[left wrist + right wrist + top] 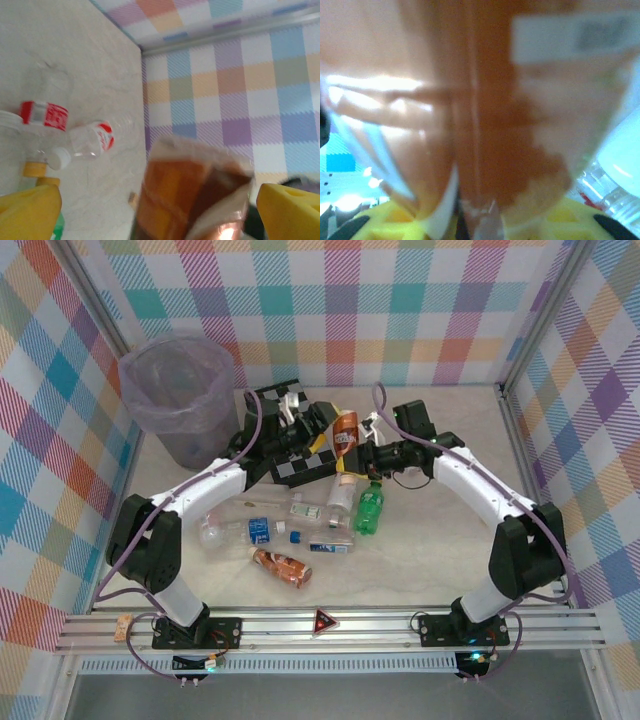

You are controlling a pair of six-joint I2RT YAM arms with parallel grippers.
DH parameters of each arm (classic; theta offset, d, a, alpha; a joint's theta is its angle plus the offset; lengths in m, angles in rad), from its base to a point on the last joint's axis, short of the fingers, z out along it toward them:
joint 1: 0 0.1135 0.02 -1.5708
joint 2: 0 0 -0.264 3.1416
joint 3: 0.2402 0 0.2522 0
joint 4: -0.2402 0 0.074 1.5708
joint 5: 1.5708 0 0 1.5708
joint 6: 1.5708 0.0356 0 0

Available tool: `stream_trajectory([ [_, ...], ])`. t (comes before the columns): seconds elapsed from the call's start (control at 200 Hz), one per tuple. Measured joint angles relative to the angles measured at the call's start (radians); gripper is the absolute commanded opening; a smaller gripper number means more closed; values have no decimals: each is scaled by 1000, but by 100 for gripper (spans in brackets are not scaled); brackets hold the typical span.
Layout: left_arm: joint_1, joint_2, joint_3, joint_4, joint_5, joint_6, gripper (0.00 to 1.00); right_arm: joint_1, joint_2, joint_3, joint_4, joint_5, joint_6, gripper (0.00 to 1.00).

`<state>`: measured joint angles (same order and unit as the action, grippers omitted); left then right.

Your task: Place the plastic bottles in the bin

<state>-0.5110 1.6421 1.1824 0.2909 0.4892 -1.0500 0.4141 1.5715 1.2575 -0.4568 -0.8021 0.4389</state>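
Note:
A brown-orange bottle point(346, 428) is held up over the middle of the table, with my right gripper point(362, 452) shut on its lower end; in the right wrist view the bottle point(490, 100) is a blur right above my gripper point(480, 220). My left gripper point(318, 425) stands open just short of the same bottle point(190, 195), its yellow fingers point(30, 212) well apart. The bin point(200, 440), grey with a lilac liner, stands at the far left. Several bottles lie near the front: a green one point(370, 508), a blue-labelled clear one point(250, 532), another brown-orange one point(282, 567).
A black-and-white chequered board point(300, 468) lies under the two grippers. Two clear red-labelled bottles point(45, 115) point(90, 140) lie on the table below the left wrist. Plaid walls close in the table at the back and sides.

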Motion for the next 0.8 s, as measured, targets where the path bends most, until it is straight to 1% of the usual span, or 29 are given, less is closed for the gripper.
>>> stream_trajectory([
  [0.085, -48, -10, 0, -1, 31, 23, 100, 0, 22, 7, 1, 16, 21, 23],
  [0.125, -63, -15, 0, -12, 11, 44, 100, 0, 24, 7, -8, 13, 26, 24],
  [0.325, -69, -16, -6, -11, 47, 47, 100, 0, 25, 12, 20, -3, 47, 25],
  [0.355, -70, -16, -8, -6, 50, 46, 99, 0, 24, 12, 23, -6, 47, 25],
  [0.43, -71, -16, -10, 1, 52, 41, 93, 2, 24, 12, 25, -17, 47, 25],
  [0.53, -70, -16, -13, 0, 47, 34, 79, 3, 24, 12, 33, -28, 47, 26],
  [0.66, -68, -16, -16, -7, 29, 26, 65, 3, 23, 12, 48, -34, 47, 27],
  [0.725, -68, -16, -16, -9, 22, 25, 59, 3, 21, 12, 54, -34, 47, 29],
  [0.8, -68, -16, -17, -11, 19, 26, 58, 2, 21, 12, 55, -35, 48, 32],
])
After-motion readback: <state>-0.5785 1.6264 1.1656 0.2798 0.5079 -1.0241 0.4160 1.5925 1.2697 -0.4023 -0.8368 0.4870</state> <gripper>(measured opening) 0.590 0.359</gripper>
